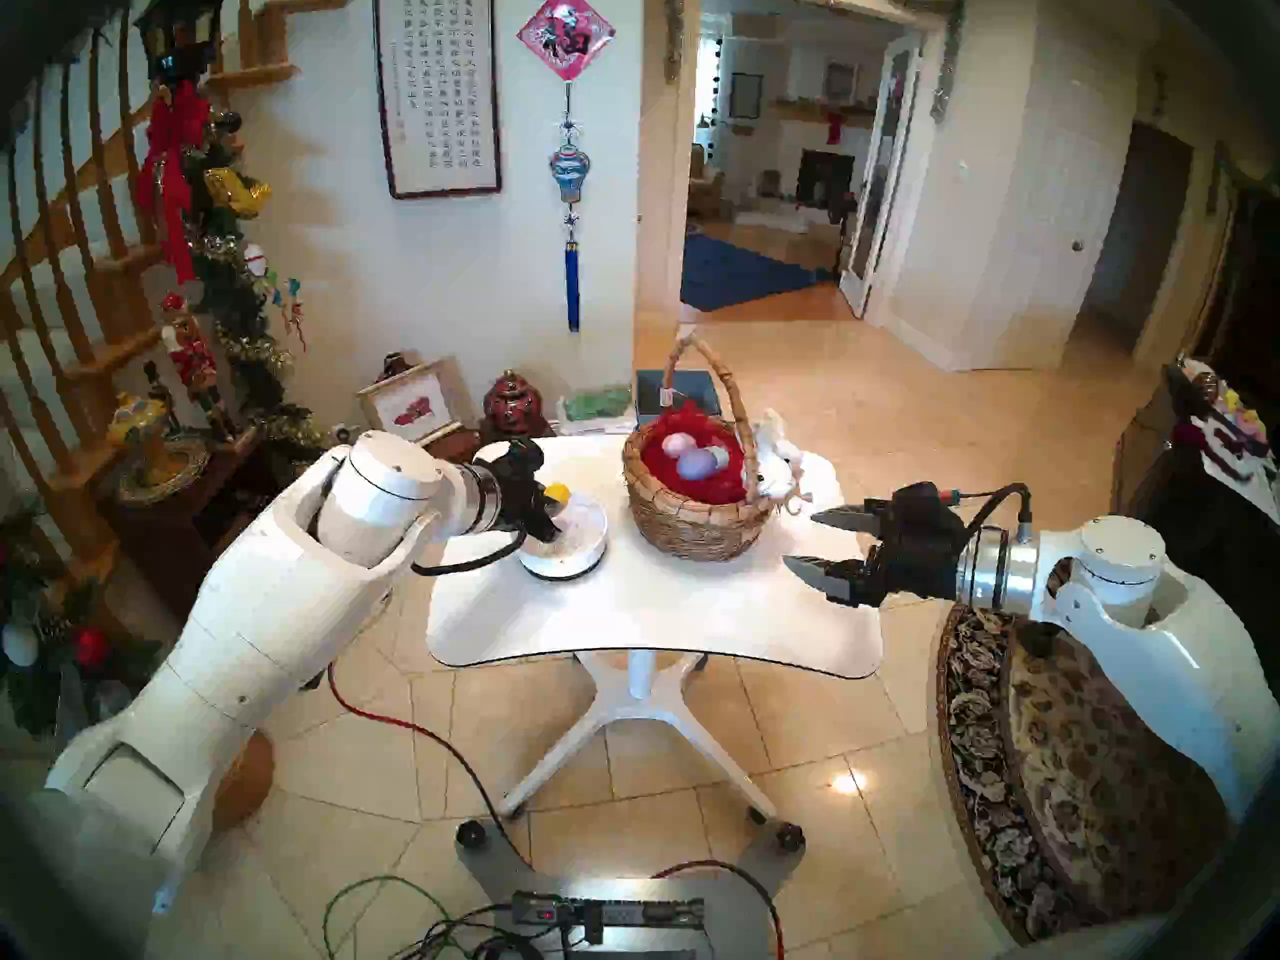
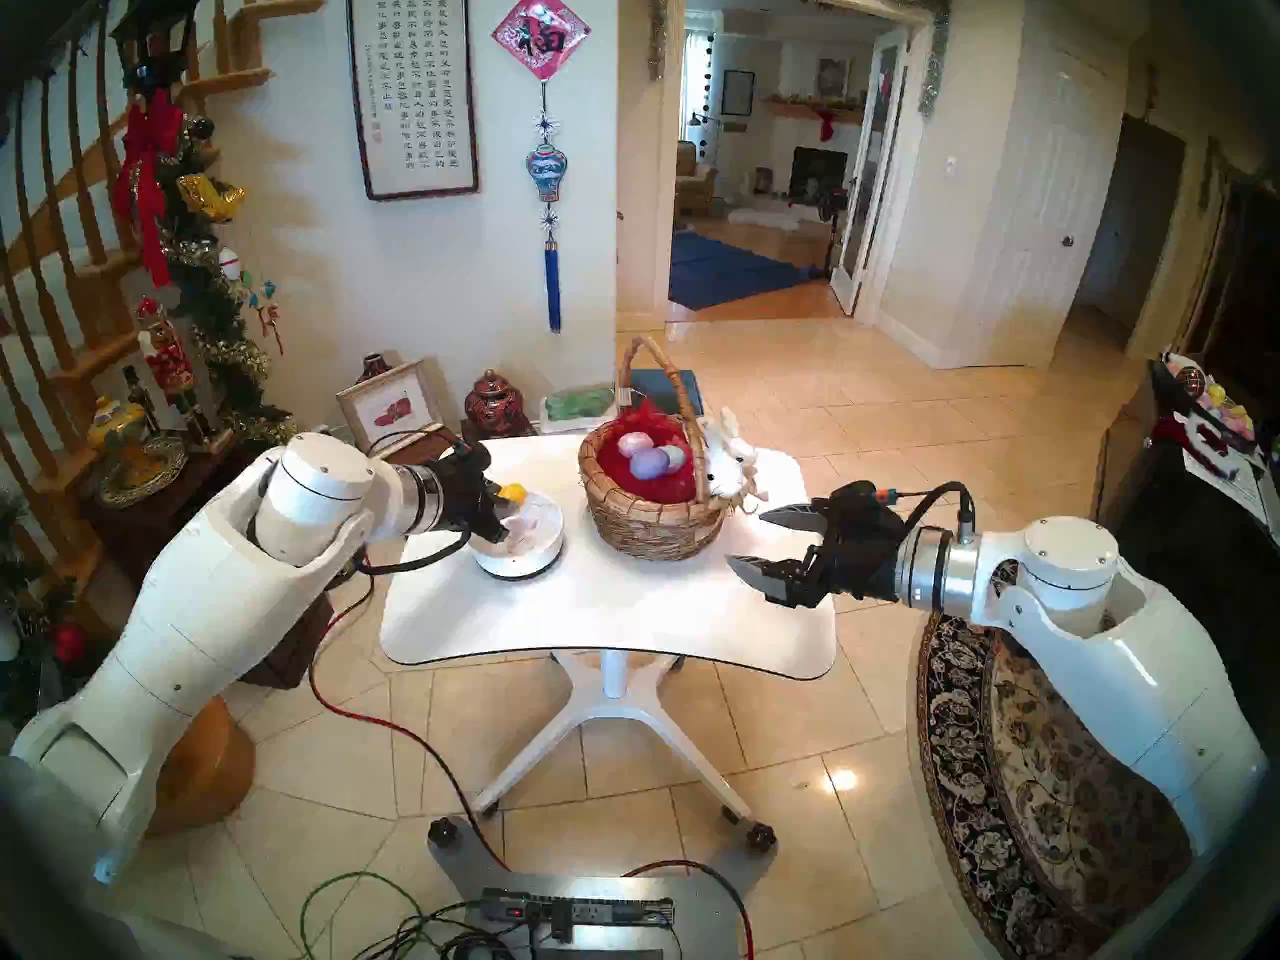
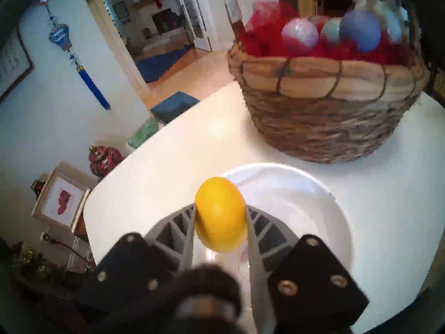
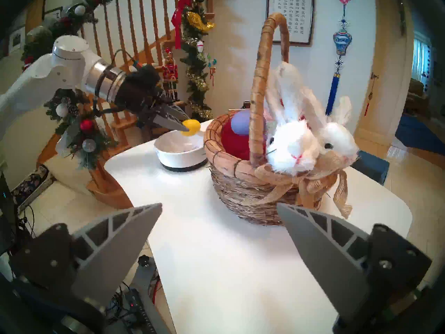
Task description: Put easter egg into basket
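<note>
The white worktop carried everything, its far edge partly hidden behind the basket and the left arm in the head views. The basket stood at about 12 o'clock from the worktop's centre, well clear of the near edge. Its tall handle arched over the red lining, and in the right wrist view that handle and the white plush bunnies on the rim covered most of the inside. 3 eggs lay in the lining: a pink egg, a purple egg and a pale greenish egg wedged between them, only partly seen and blurred.

The white bowl sat at about 10 o'clock from the worktop's centre, near the basket but apart from it. In the left head view the wrist covered its far-left part, and what lay on its floor was too faint to make out.

The left claw was closed on the yellow egg, 1 grey finger pressed to each side. The egg hung just above the bowl's far-left rim, clear of the bowl, at about 9 o'clock from the basket. From the head views only a sliver of yellow showed past the black claw body.

The right claw stood wide open and empty, just beside the basket at about 4 o'clock from it, touching nothing.
</note>
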Motion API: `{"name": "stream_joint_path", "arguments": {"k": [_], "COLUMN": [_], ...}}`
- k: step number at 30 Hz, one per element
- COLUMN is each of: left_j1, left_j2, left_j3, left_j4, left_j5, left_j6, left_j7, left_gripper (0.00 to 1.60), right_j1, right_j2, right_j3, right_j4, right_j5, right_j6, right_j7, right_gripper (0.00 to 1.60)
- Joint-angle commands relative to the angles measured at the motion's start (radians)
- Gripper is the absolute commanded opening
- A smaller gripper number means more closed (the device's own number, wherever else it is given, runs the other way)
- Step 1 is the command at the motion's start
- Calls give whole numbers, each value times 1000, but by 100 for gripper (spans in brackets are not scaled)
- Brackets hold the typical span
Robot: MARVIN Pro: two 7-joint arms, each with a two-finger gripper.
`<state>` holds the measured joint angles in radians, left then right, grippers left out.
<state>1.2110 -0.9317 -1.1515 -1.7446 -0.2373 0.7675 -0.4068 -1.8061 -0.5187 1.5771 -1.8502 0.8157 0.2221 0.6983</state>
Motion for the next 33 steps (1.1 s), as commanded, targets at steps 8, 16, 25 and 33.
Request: {"name": "stream_joint_path", "arguments": {"k": [8, 16, 25, 33], "left_j1": [-28, -111, -205, -269], "left_j2": [-10, -73, -183, -265], "left_j3": [-76, -36, 13, 69], "left_j4": [-114, -120, -62, 61], "left_j5": [-55, -53, -34, 0], "left_j6": [-5, 13, 16, -15], "left_j7": [-13, -18, -18, -35], "left_gripper": [31, 36, 38, 43], "right_j1": [3, 3, 3, 4], "right_j2": [2, 2, 2, 2], "right_j3": [8, 7, 7, 7], "right_j4": [-1, -1, -1, -1], "right_j5": [1, 1, 1, 1], "right_j6": [-2, -2, -2, -2], "right_j7": [-1, -1, -1, -1], "right_gripper": [160, 160, 160, 160]}}
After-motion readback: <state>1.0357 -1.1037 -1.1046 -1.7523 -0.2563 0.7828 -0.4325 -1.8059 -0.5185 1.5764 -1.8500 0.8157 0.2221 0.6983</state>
